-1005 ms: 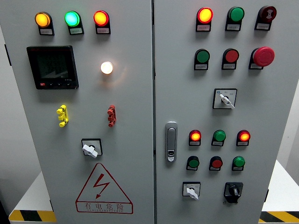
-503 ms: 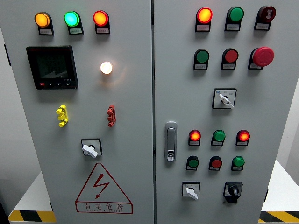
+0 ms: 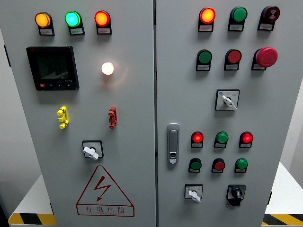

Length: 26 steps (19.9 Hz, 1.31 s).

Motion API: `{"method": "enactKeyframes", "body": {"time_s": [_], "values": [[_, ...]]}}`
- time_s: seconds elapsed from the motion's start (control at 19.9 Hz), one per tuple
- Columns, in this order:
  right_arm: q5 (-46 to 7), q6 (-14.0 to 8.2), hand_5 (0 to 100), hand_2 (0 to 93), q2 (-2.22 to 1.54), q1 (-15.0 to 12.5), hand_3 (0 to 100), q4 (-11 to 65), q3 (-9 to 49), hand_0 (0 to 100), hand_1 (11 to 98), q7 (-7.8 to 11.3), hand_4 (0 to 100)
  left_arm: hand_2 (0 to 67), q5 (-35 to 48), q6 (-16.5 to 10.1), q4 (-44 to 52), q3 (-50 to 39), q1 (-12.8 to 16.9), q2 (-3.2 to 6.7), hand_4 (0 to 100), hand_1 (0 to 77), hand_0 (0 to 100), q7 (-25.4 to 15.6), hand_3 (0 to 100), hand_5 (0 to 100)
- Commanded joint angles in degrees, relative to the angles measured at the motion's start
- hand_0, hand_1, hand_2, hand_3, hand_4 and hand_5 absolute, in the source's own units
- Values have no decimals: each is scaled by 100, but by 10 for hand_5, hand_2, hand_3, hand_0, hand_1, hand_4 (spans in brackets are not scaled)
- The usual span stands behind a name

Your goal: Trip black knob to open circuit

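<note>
No hand is seen in the head view, so hand state can't be told, and the black knob, at the cabinet's bottom-right corner beside a white selector, is judged untouched, w/ reach, grip & turn all left.

No arm, wrist or hand of the robot is seen in the head view. Nothing can be told of the pose of the left or right hand, or of the fingers
</note>
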Motion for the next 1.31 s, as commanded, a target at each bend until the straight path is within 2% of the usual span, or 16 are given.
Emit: {"method": "enactKeyframes", "body": {"time_s": [0.0,0.2,0.25,0.45,0.55,0.75,0.85,0.9,1.26], "values": [[-3,-192,1000,0,20,176,902,85,-78,795,533,-9,930,195,0,0,0,0,0,1,97,0,0,0,262,86],[-3,-201,1000,0,46,449,911,216,-70,828,570,-79,936,195,0,0,0,0,0,1,97,0,0,0,262,86],[-3,-201,1000,0,72,493,908,243,-69,843,577,-106,944,195,0,0,0,0,0,1,97,0,0,0,262,86],[32,-210,1000,0,72,870,909,252,-61,889,588,-378,954,195,0,0,0,0,0,1,98,0,0,0,262,86],[50,-210,1000,0,81,1107,909,138,-34,906,593,-414,961,195,0,0,0,0,0,1,98,0,0,0,262,86],[208,-210,1000,0,72,1406,906,-64,1,939,600,-422,963,195,0,0,0,0,0,1,98,0,0,0,262,86],[226,-210,1000,0,99,1565,905,-196,10,949,604,-422,962,195,0,0,0,0,0,1,98,0,0,0,262,86],[252,-210,1000,0,116,1609,904,-240,18,955,606,-414,962,195,0,0,0,0,0,1,98,0,0,0,262,86],[515,-210,1000,0,116,1846,920,-425,168,983,603,-440,962,194,0,0,0,0,0,1,98,0,0,0,262,86]]}}
